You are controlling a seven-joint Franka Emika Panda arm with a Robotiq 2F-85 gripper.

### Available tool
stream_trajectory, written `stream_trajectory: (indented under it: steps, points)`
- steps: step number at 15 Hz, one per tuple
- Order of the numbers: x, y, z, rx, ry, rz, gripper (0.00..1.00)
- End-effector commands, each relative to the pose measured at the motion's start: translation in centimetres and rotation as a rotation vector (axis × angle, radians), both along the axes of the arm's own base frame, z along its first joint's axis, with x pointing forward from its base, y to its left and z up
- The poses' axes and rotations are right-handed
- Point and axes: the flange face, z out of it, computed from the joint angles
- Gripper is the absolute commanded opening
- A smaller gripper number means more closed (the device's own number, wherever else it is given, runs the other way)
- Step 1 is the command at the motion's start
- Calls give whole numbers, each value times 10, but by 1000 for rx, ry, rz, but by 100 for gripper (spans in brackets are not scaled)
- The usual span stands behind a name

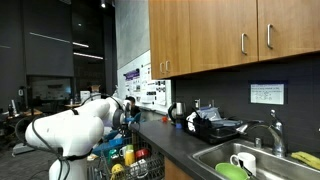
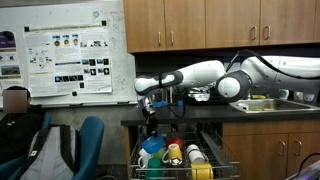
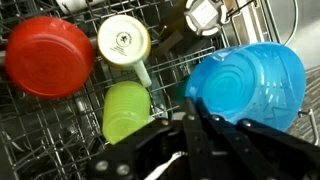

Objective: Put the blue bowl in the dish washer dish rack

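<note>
The wrist view shows what the rack [image 3: 60, 135] holds: a green cup [image 3: 125, 110], a yellow cup [image 3: 123, 40] and a red bowl [image 3: 45, 55]; the blue bowl hangs tilted from the pincer, above the rack. In an exterior view the rack sits under the worktop's [image 1: 170, 135] front edge. The poster's [image 2: 65, 60] text is too small to read. The pincer [image 3: 195, 125] grips the bowl's edge; it is nearly shut.

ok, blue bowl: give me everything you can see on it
The blue bowl is bright blue, glossy and plastic-looking, with concentric rings on the face turned to the wrist camera; whether that is the inside or the underside I can't tell. It is held tilted above the dish rack, to the right of a green cup and apart from it. The end effector overlaps its lower-left edge; it grips the bowl. No contents visible.
</note>
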Motion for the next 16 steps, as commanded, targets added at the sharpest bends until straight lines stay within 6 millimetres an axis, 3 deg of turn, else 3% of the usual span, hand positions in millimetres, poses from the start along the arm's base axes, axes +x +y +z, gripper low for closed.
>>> stream_trajectory:
  steps: [1,9,16]
  points:
    - [-5,8,9,42,21,68,1]
    - [-12,16,7,66,30,185,1]
    - [-6,20,6,111,-17,241,1]
